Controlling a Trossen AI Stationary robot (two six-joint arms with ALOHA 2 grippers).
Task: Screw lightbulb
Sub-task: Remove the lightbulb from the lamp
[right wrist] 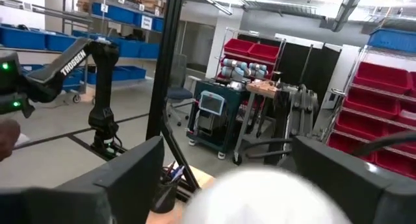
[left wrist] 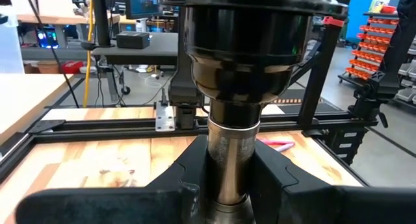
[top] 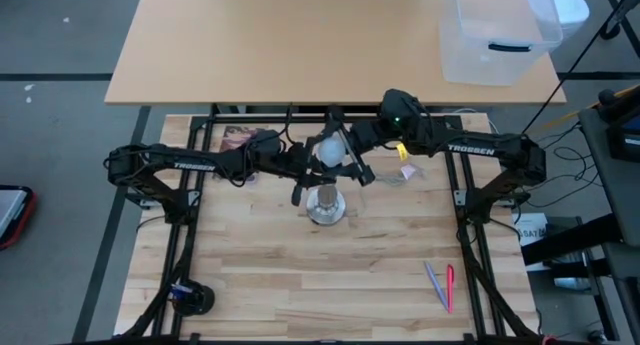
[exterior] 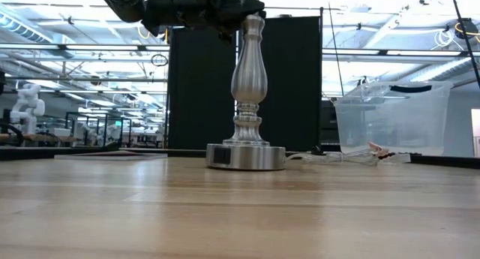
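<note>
A silvery lamp stand with a turned, vase-shaped stem stands upright on its round base on the wooden surface. Dark arm parts crowd over its top at the upper edge. Behind it hangs a black panel, and a clear plastic bin sits farther right.

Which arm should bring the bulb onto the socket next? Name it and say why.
Right. The right gripper is open around the lightbulb, just over the lamp stand in the high view. The left gripper is clamped on the stand's neck below the dark socket, steadying it.
</note>
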